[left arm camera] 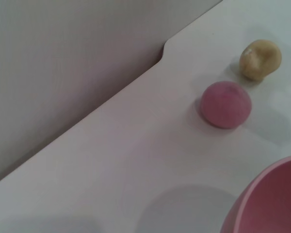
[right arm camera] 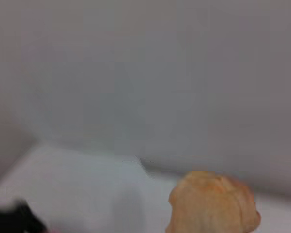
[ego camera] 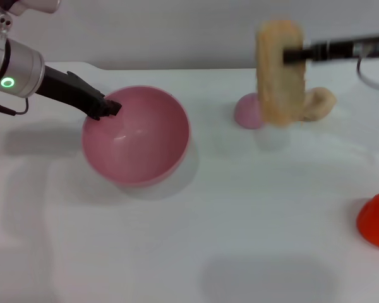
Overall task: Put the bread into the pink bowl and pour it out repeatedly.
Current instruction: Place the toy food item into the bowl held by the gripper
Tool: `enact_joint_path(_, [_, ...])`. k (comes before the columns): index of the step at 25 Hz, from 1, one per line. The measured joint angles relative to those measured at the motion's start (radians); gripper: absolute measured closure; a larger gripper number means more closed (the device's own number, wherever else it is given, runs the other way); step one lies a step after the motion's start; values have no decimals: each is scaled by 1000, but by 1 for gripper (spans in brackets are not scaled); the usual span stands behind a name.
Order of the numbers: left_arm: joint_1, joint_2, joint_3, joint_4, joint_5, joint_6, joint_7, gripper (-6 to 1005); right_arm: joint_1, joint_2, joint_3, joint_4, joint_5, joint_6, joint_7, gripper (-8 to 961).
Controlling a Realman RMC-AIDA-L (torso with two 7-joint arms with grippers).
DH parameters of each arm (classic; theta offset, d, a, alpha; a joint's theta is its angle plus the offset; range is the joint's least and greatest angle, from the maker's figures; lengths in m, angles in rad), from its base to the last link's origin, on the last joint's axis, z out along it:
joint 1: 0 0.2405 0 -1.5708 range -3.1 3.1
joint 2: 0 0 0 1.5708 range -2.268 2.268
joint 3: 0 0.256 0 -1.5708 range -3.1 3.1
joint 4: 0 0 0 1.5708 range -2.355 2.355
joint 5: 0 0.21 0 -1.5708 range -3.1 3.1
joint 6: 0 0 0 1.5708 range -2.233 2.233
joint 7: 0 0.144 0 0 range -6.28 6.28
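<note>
The pink bowl (ego camera: 136,135) is held empty in the air above the white table, left of centre. My left gripper (ego camera: 107,108) is shut on its far-left rim; the bowl's rim also shows in the left wrist view (left arm camera: 269,201). My right gripper (ego camera: 290,55) is shut on the bread (ego camera: 279,71), which hangs upright in the air at the back, well right of the bowl and above the table. The bread's end shows in the right wrist view (right arm camera: 212,203).
A small solid pink dome (ego camera: 249,111) and a beige knotted bun (ego camera: 318,104) lie at the back behind the bread; both show in the left wrist view, dome (left arm camera: 225,104) and bun (left arm camera: 260,59). A red object (ego camera: 376,220) sits at the right edge.
</note>
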Motion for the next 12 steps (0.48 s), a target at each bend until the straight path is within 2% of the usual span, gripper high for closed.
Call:
enact_joint_path(6, [-13, -11, 2, 0, 21, -2, -1, 923, 4, 3, -6, -201, 138, -45, -43, 830])
enact_joint_path(9, [-20, -14, 2, 0, 23, -1, -2, 922, 19, 4, -53, -260, 181, -67, -48, 832])
enact_joint_path(12, [-24, -15, 2, 0, 23, -1, -7, 922, 32, 6, -136, -264, 226, -90, -57, 833])
